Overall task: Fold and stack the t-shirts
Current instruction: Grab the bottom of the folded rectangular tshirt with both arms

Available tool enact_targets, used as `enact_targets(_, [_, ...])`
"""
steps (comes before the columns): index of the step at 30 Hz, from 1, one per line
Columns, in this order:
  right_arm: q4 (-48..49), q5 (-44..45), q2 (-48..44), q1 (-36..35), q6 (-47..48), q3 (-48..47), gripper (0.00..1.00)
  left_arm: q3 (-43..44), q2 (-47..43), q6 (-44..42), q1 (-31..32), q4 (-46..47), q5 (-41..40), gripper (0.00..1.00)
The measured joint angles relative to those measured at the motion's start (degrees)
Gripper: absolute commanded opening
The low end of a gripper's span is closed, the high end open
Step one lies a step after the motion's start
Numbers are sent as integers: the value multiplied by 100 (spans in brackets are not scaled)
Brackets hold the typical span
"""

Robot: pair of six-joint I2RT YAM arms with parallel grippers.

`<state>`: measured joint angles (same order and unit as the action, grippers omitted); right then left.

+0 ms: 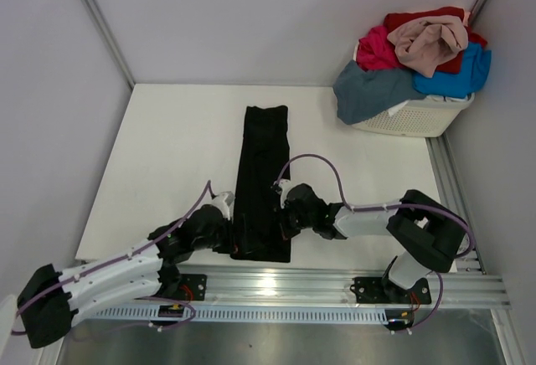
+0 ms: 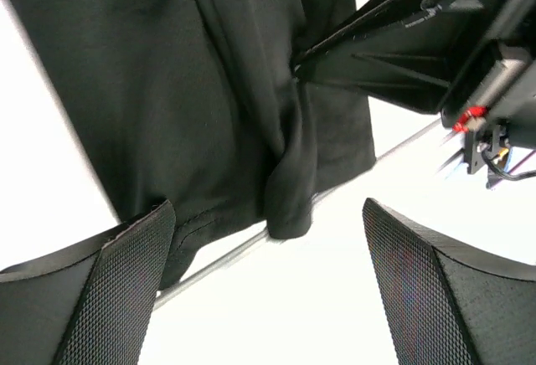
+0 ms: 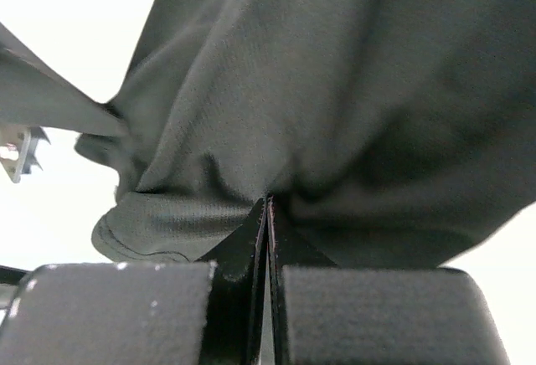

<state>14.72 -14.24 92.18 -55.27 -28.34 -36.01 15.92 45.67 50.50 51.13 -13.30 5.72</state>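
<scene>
**Top external view: black strip on the counter, right fingers pinched on it, left fingers wide**

The black t-shirt [image 1: 264, 164] lies at the middle of the white counter [image 1: 167, 156]. It is folded into a long narrow strip running from 12 o'clock down to 6 o'clock, and its near end reaches the counter's near edge.

My right fingers [image 1: 285, 206] come in from 3 o'clock at the strip's right edge, close to that near end. My left fingers [image 1: 228, 227] sit at the strip's left edge, coming in from 8 o'clock.

In the right wrist view my right fingers [image 3: 268, 290] are pressed together, with a gather of black cloth [image 3: 335, 114] clamped at their tips. The fabric puckers toward the pinch.

In the left wrist view my left fingers [image 2: 117, 290] stand far apart and hold nothing. The black cloth [image 2: 167, 114] spreads ahead of them, one fold drawn up toward 1 o'clock where the other arm grips it. The finger at 8 o'clock overlaps the hem, and I cannot tell whether it touches.

At 2 o'clock in the top view, the white basket [image 1: 419, 118] stands in the far corner, heaped. A beige-pink shirt [image 1: 431, 43] is on top, with a red shirt [image 1: 419, 20] behind it and a magenta shirt [image 1: 377, 51] at 9 o'clock. A bright blue shirt [image 1: 461, 76] lies at 4 o'clock of the heap. A slate grey-blue shirt [image 1: 373, 93] drapes over the rim at 8 o'clock.
</scene>
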Motion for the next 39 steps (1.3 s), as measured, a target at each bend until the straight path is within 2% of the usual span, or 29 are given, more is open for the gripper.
enact_targets(3, [-413, 205, -188, 2, 192, -46, 0, 103, -494, -24, 0, -573, -116, 97])
enact_targets(9, [-929, 485, -345, 68, 470, -234, 0, 498, -494, -103, 0, -1292, -146, 97])
enact_targets(11, [-1027, 501, -476, 76, 496, -234, 6, 509, -603, -118, 0, -1427, -146, 98])
enact_targets(12, [-1060, 501, -542, 90, 496, -234, 11, 514, -710, -136, 0, -1480, -149, 98])
enact_targets(13, [-1084, 501, -636, 92, 496, -234, 26, 522, -850, -153, 0, -1528, -153, 99])
enact_targets(14, [-1102, 496, -748, 94, 481, -234, 34, 529, -1027, -162, 0, -1561, -155, 99])
enact_targets(15, [-1115, 490, -868, 92, 481, -234, 48, 542, -1198, -170, 0, -1578, -157, 99])
enact_targets(18, [-1145, 487, -1248, 92, 472, -216, 62, 588, -1550, -166, 0, -1567, -170, 99])
enact_targets(21, [-1137, 501, -1687, 94, 393, -22, 74, 577, -1530, -109, 0, -1554, -173, 99])
enact_targets(34, [-1244, 627, -3069, 107, -586, 1655, 76, -142, -1349, 306, 0, -1558, -306, 99])
enact_targets(39, [-758, 579, -3185, 114, -1040, 2074, 75, -387, -1401, 470, 0, -1202, -295, 99])
